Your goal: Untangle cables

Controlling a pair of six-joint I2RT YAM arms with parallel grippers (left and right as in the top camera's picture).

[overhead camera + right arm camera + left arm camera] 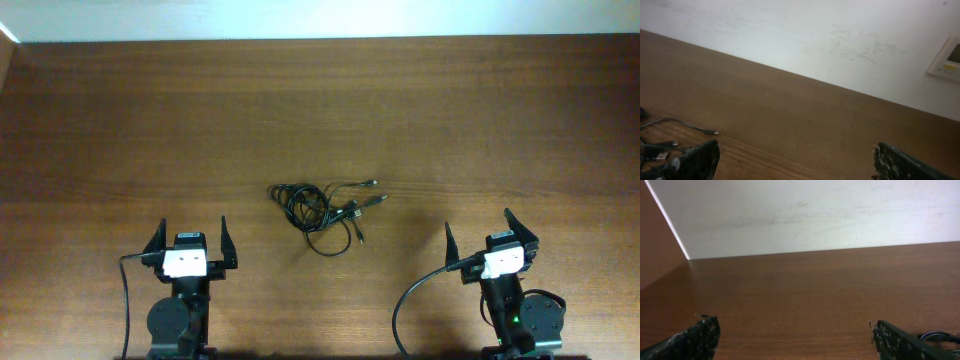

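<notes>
- Bench (320, 110): brown wood grain, fills nearly the whole overhead view. Its far edge meets a white wall (320, 18); a second edge shows at the far left corner.
- Left arm (183, 262): at the near edge, left of centre, wrist pointing toward the far wall. A thick black wire (125, 300) loops from it to the near edge.
- Right arm (502, 260): at the near edge, right of centre, wrist turned slightly to the robot's left, with its own thick wire (405, 300).
- Cables (325, 210): one loose tangle of thin black cords lying flat near the bench centre, between the two arms and ahead of both. Bare wood surrounds it on all sides, widest toward the far edge.
- Left fingers (158, 240): spread wide apart, holding nothing, well apart from the tangle. Its wrist view catches cord only at the lower right corner.
- Right fingers (449, 248): likewise spread wide and empty. Its wrist view shows cords at the lower left.
- Plug ends (372, 183): small, some silvery, fanning from the tangle's right side.
</notes>
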